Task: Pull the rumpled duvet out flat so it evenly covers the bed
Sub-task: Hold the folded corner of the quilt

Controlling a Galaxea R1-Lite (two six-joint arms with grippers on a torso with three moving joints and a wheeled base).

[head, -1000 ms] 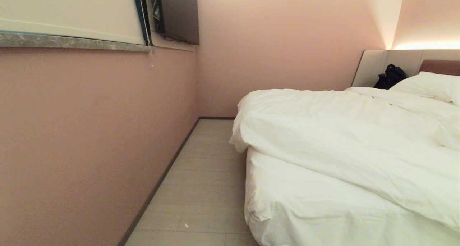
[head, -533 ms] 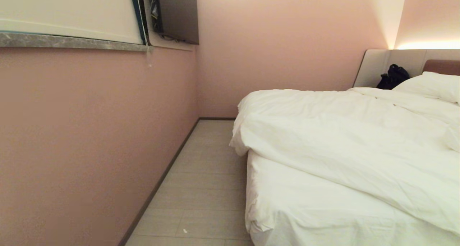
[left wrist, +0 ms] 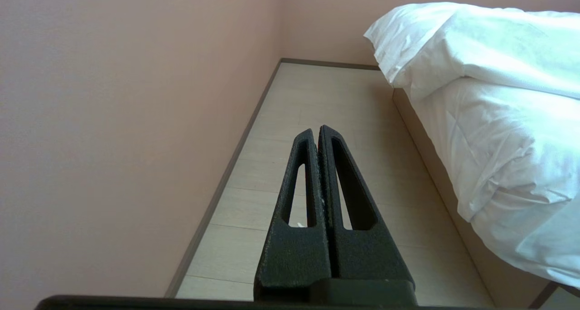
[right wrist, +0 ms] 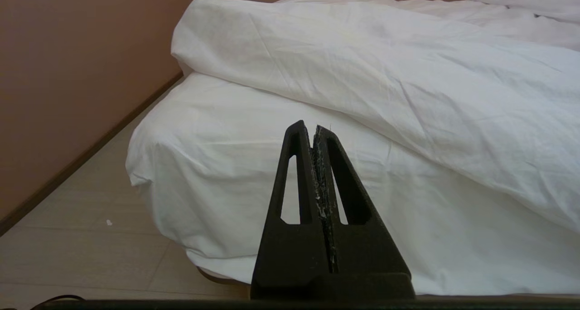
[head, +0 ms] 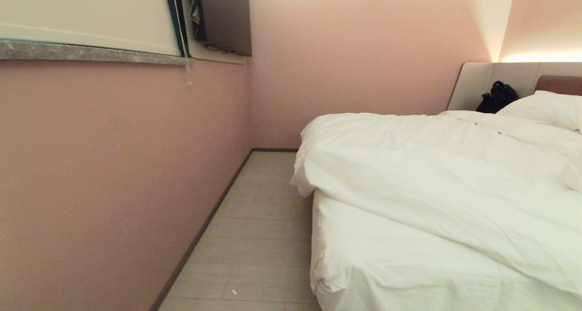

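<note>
The puffy white duvet [head: 436, 165] lies rumpled across the bed [head: 391, 270], its edge running slantwise so the near corner of the sheeted mattress is bare. Its far-left corner hangs over the bed's side. In the right wrist view the duvet [right wrist: 385, 70] rises behind my right gripper [right wrist: 313, 128], which is shut and empty, short of the mattress corner [right wrist: 217, 174]. My left gripper [left wrist: 316, 129] is shut and empty over the floor strip, the bed [left wrist: 494, 160] to its side. Neither arm shows in the head view.
A pink wall [head: 113, 174] runs close along the bed's left side, leaving a narrow strip of pale floor [head: 259, 238]. A window ledge [head: 91, 52] juts out above. A pillow [head: 545, 108] and a black bag [head: 496, 97] sit by the headboard [head: 559, 84].
The whole head view shifted slightly between one second ago and half a second ago, so the camera moved; since then it is still. The duvet lies the same.
</note>
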